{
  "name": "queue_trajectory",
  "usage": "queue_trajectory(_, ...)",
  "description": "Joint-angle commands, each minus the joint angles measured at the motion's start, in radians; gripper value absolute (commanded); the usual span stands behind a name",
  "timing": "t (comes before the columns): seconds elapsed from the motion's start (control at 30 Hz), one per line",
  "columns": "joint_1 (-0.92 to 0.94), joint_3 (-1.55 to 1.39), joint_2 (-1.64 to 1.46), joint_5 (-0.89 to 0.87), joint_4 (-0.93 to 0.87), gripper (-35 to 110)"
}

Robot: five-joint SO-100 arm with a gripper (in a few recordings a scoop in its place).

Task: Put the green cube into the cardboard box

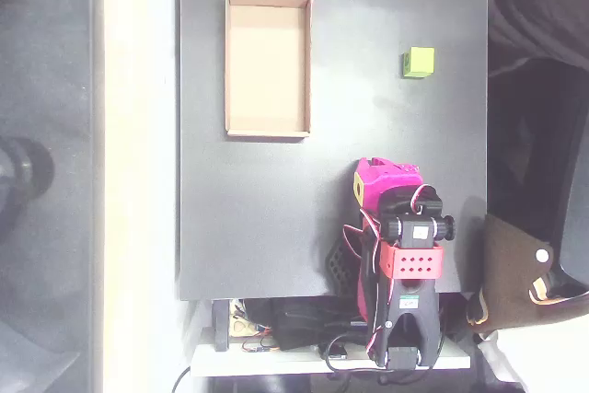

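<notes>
On the black mat (276, 227), seen from overhead, the arm (400, 264) sits folded at the near right edge, its pink gripper (379, 181) tucked in; whether its jaws are parted I cannot tell, and nothing shows in them. At far left lies the box (267, 126), open-topped. At far right, well apart from both, sits the cube (419, 62).

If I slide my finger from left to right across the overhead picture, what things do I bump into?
The cardboard box first, then the robot arm lower down, then the green cube, all on the black table.
</notes>
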State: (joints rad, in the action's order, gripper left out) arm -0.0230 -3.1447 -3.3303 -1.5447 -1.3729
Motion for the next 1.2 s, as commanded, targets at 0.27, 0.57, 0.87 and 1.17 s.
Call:
queue_trajectory(0.27, -0.005, -0.009, -0.011, 0.0, -0.009, 5)
queue_trajectory(0.57, -0.005, -0.009, -0.011, 0.0, -0.009, 5)
queue_trajectory(0.87, -0.005, -0.009, -0.003, 0.0, -0.009, 5)
queue_trajectory(1.17, -0.006, 0.008, 0.0, -0.006, -0.009, 5)
